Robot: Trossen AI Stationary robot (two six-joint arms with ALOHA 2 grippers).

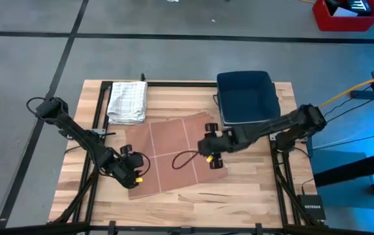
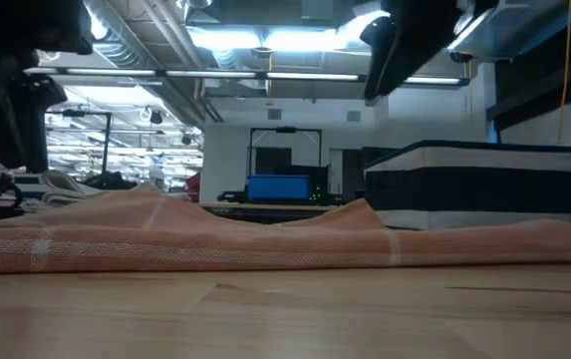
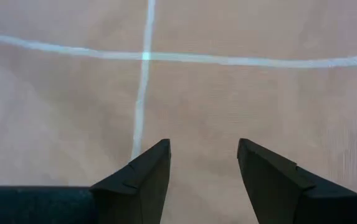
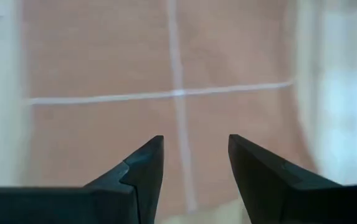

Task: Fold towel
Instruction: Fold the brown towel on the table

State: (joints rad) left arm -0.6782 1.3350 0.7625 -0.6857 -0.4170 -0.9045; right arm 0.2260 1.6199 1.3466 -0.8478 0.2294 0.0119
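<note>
Lay spread and unfolded on the wooden slatted tabletop (image 1: 252, 186): a salmon-pink cloth towel crossed by thin white lines (image 1: 173, 153), turned at a slant, between the two arms and just in front of a dark blue rectangular bin (image 1: 247, 98). Judged barely begun, since no edge had been lifted or doubled over (only a low ripple across the middle in the low view); every fold remained to be made. Beside the bin, at the far left of the tabletop, sat a white checked cloth already folded into a neat stack (image 1: 127, 101), seemingly a separate piece. Hung over the towel's near left corner: the left end effector (image 3: 203, 158), fingers apart, nothing between them, cloth visible through the gap in the left wrist view. Poised over the towel's right edge, near its right corner: the right end effector (image 4: 195, 152), likewise spread and empty, with the white cross lines showing between its fingers. Held clear above the fabric, not touching it: the fingertips of both end effectors. Looked set for a grasp at both places, by this reading, ahead of a first fold.
</note>
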